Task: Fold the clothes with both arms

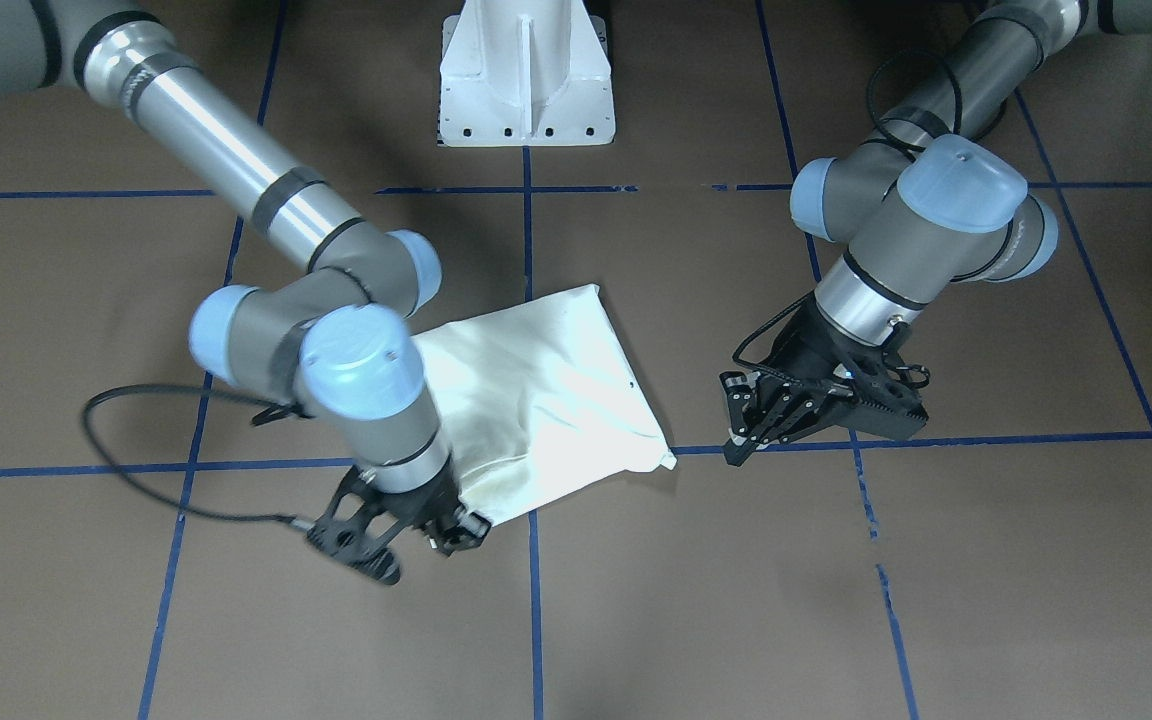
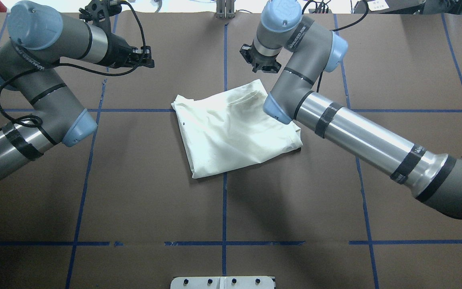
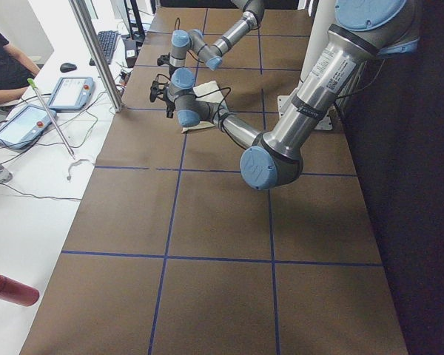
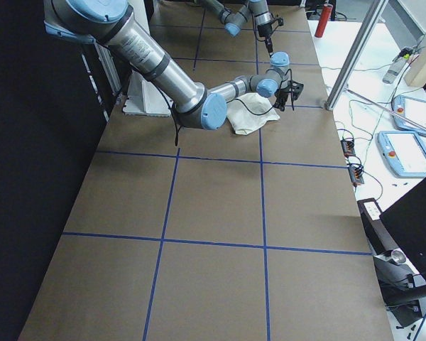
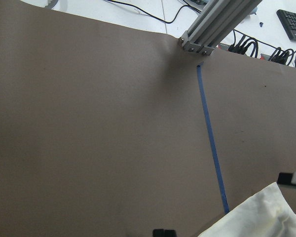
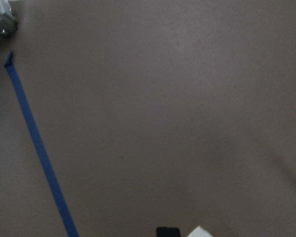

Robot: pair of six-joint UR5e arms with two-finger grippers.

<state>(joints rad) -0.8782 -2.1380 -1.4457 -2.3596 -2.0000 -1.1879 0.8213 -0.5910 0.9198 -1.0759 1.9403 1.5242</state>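
Shirt (image 2: pixel 235 128) lies folded on table (image 2: pixel 134 192); my left gripper (image 1: pixel 746 435) looks pressed together, right gripper (image 1: pixel 451 530) unclear.

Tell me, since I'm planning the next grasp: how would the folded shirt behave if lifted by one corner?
The shirt would probably droop and unfold: it lies in soft, wrinkled layers. It looks light, thin cloth. Pushed, it would likely bunch rather than slide whole.

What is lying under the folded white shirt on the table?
Only the brown table cover and two blue tape lines that run beneath the shirt are visible. Anything between its folded layers is hidden.
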